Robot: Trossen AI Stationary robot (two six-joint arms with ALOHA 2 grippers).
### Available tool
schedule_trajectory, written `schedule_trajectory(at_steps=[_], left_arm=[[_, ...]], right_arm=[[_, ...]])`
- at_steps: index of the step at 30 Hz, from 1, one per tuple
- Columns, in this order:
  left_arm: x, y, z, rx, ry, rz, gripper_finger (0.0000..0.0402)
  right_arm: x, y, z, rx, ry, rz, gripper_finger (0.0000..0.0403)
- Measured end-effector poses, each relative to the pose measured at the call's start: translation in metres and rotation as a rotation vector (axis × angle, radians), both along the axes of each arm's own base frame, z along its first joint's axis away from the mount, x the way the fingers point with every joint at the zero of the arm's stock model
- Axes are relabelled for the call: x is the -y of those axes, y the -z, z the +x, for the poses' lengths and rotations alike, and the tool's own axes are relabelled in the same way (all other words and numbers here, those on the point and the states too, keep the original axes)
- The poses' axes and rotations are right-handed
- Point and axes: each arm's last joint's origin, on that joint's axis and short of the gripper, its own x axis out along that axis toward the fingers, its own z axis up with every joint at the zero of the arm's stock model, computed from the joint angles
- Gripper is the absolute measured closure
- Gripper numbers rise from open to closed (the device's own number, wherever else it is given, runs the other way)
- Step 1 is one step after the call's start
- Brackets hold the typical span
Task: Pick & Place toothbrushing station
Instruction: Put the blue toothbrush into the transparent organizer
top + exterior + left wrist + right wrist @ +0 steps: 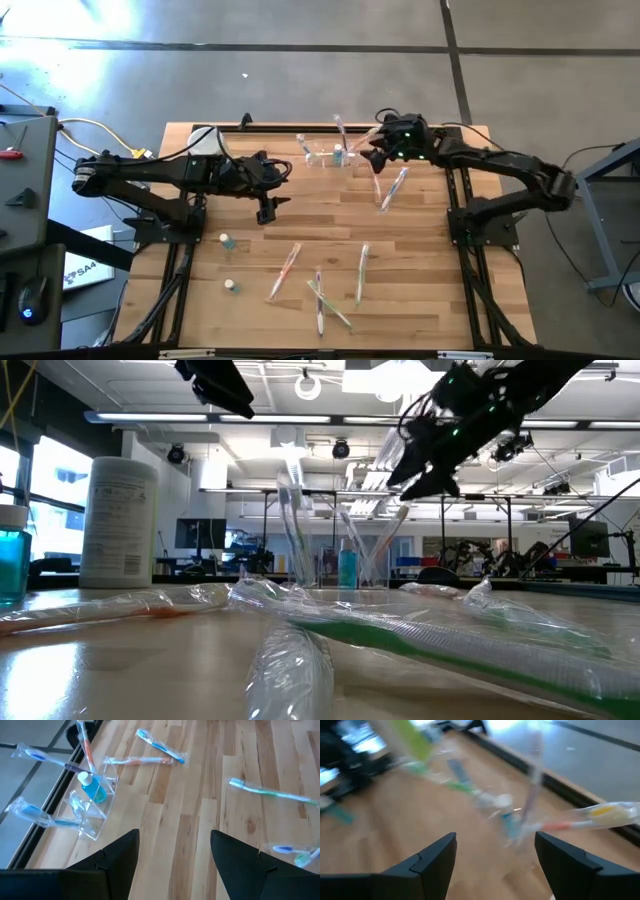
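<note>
While the right gripper [377, 157], fingers spread and empty, hovers upper centre beside the station [328, 155], it should straddle a wall squarely; left gripper [268, 205] waits open.

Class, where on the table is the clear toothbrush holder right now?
In the high view, the holder stands near the table's far edge, about mid-width, between the left gripper and the right gripper, closer to the right.

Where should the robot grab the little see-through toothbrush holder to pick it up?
Probably from above, pinching a bare top edge of the clear holder. It stands upright with an open top; wrapped toothbrushes and a blue bottle stick out, so that edge avoids them. The right tool is nearest.
</note>
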Motion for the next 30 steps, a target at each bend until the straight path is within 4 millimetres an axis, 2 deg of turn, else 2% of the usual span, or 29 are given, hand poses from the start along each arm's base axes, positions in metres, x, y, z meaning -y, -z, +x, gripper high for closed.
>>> schedule_trajectory(at_steps=[4, 8, 12, 16, 22, 27, 30], left_arm=[[0.0, 0.001, 0.001, -0.003, -0.003, -0.005, 0.016], [0.0, 0.004, 0.005, -0.01, -0.012, -0.016, 0.016], [0.0, 0.009, 0.011, -0.026, -0.017, -0.021, 0.016], [0.001, 0.016, 0.022, -0.034, -0.005, -0.031, 0.016], [0.002, 0.028, 0.039, -0.051, 0.034, -0.055, 0.016], [0.003, 0.034, 0.045, -0.073, 0.051, -0.049, 0.016], [0.003, 0.034, 0.045, -0.071, 0.052, -0.048, 0.016]], right_arm=[[-0.026, -0.018, -0.018, -0.015, -0.2, -0.012, 0.0141], [-0.049, -0.024, -0.038, -0.073, -0.352, 0.029, 0.0141], [-0.064, -0.022, -0.054, -0.151, -0.304, 0.184, 0.0141], [-0.073, -0.014, -0.064, -0.299, -0.283, 0.222, 0.0141], [-0.077, -0.004, -0.065, -0.461, -0.196, 0.175, 0.0141], [-0.075, 0.004, -0.058, -0.602, -0.283, -0.026, 0.0145], [-0.072, 0.013, -0.05, -0.678, -0.331, -0.065, 0.0156]])
